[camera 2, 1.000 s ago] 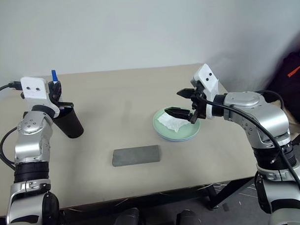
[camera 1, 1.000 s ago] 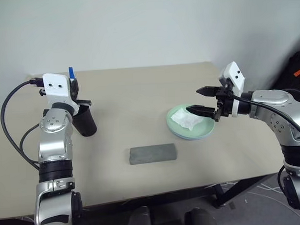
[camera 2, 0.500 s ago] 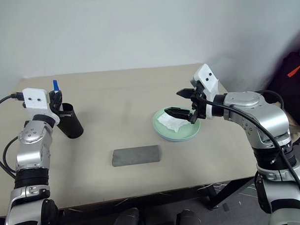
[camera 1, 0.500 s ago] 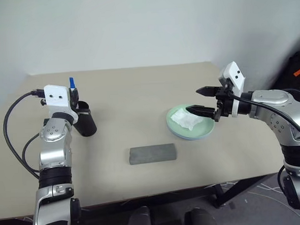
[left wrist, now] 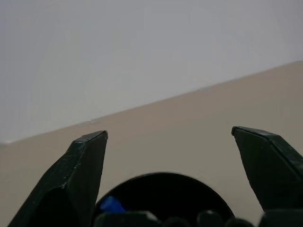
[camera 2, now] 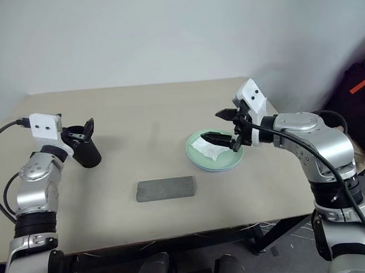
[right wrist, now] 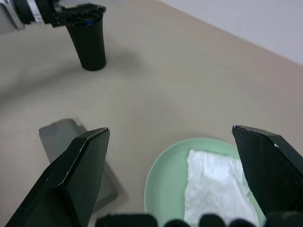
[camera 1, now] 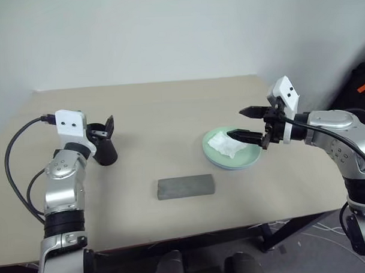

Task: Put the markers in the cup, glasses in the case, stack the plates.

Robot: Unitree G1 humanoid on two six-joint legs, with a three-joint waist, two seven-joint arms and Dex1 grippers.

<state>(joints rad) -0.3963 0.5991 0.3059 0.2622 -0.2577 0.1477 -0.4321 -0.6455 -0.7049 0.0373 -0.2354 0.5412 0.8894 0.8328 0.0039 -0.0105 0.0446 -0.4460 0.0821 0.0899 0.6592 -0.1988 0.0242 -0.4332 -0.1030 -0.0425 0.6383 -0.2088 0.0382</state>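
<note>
On the table [camera 1: 169,113], the closed case [camera 1: 185,187] lay nearest; the mint plate [camera 1: 250,159] sat stacked on the blue, tissue [camera 1: 226,144] on top, the right gripper [camera 1: 245,123] spread above it, empty. The left gripper [camera 1: 104,128], spread wide, flanked the cup [camera 1: 105,152], presumably having dropped the blue-capped marker [left wrist: 111,205] inside.

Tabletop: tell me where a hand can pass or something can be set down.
Bare: the far strip of the beige table, and the stretch between the black cylindrical cup and stacked round plates. Crowded: over the crumpled white tissue and around the grey rectangular case.
</note>
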